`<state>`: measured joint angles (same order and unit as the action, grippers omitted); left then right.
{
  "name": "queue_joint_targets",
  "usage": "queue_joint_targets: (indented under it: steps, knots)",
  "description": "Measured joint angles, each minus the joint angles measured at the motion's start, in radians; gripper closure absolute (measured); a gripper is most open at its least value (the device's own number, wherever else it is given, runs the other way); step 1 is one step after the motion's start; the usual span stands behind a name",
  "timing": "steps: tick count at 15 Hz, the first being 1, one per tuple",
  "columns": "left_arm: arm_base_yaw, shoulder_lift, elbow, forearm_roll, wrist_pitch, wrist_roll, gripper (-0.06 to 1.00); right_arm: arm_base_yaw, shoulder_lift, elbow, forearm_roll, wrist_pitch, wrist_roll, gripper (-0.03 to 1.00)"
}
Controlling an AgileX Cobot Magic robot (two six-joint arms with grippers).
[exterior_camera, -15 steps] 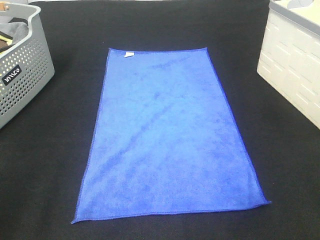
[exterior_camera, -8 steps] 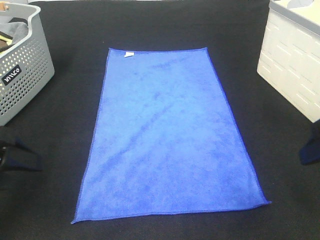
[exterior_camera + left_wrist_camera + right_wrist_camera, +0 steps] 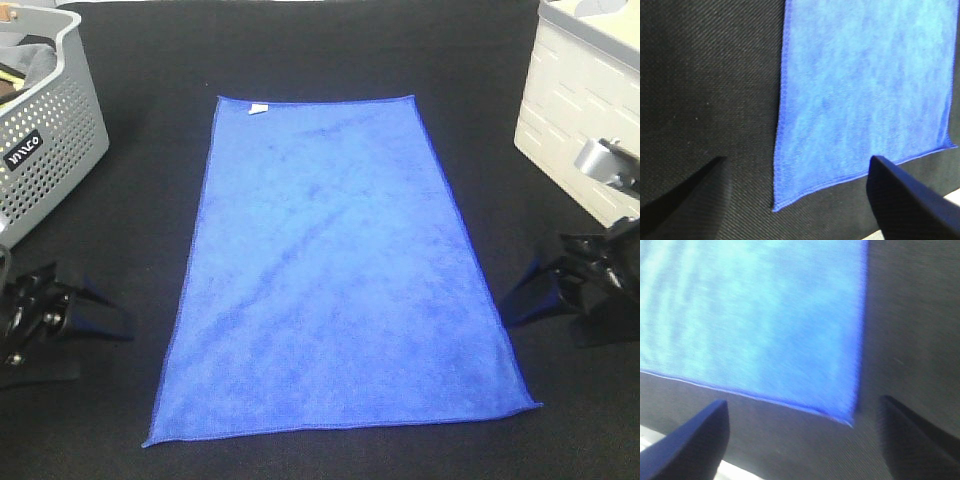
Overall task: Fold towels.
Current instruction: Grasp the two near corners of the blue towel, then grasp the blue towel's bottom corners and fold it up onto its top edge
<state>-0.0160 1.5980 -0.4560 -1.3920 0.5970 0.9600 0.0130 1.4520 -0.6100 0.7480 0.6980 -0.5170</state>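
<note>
The royal-blue towel lies flat and unfolded on the black table, long side running away from me, with its white tag at the far left corner. My left gripper is open and empty, left of the towel's near-left edge and apart from it. In the left wrist view the gripper has its jaws wide apart, with the towel's near-left corner between them. My right gripper is open and empty just right of the towel's near-right edge. In the right wrist view the gripper frames the near-right corner.
A grey perforated basket holding a grey cloth stands at the back left. A white slotted crate stands at the back right, close behind my right arm. The table is covered in black cloth.
Both arms have come into view from the left and right edges and moved inward toward the towel's near corners. The towel has not moved.
</note>
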Motion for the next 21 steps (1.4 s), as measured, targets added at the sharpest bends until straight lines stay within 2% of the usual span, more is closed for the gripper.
queue_joint_targets:
  steps: [2, 5, 9, 11, 12, 14, 16, 18, 19, 20, 21]
  knots:
    - [0.0, 0.077, -0.01, -0.032, 0.0, 0.057, 0.23, 0.0, 0.072, 0.0, 0.109, -0.016, -0.106, 0.21]
    - [-0.001, 0.157, -0.051, -0.041, -0.004, 0.077, 0.23, 0.0, 0.147, -0.001, 0.161, -0.04, -0.179, 0.21]
    - [-0.102, 0.229, -0.097, -0.081, -0.043, 0.101, 0.23, 0.0, 0.257, -0.002, 0.178, -0.05, -0.193, 0.21]
    - [-0.126, 0.249, -0.104, -0.135, -0.048, 0.105, 0.23, 0.051, 0.3, -0.003, 0.18, -0.072, -0.196, 0.21]
    - [-0.126, 0.249, -0.104, -0.135, -0.048, 0.105, 0.23, 0.051, 0.3, -0.003, 0.18, -0.072, -0.196, 0.21]
    - [-0.163, 0.284, -0.137, -0.163, -0.026, 0.108, 0.25, 0.119, 0.329, -0.006, 0.224, -0.119, -0.196, 0.24]
    - [-0.187, 0.305, -0.165, -0.166, -0.025, 0.108, 0.31, 0.129, 0.341, -0.006, 0.277, -0.143, -0.195, 0.35]
    - [-0.194, 0.329, -0.181, -0.164, -0.042, 0.095, 0.53, 0.129, 0.351, -0.006, 0.297, -0.203, -0.194, 0.59]
    - [-0.194, 0.333, -0.181, -0.156, -0.066, 0.09, 0.74, 0.129, 0.352, -0.006, 0.298, -0.22, -0.194, 0.76]
    - [-0.194, 0.338, -0.181, -0.151, -0.079, 0.09, 0.88, 0.129, 0.352, -0.006, 0.298, -0.221, -0.194, 0.88]
    - [-0.194, 0.339, -0.181, -0.151, -0.079, 0.09, 0.93, 0.129, 0.352, -0.006, 0.298, -0.221, -0.194, 0.96]
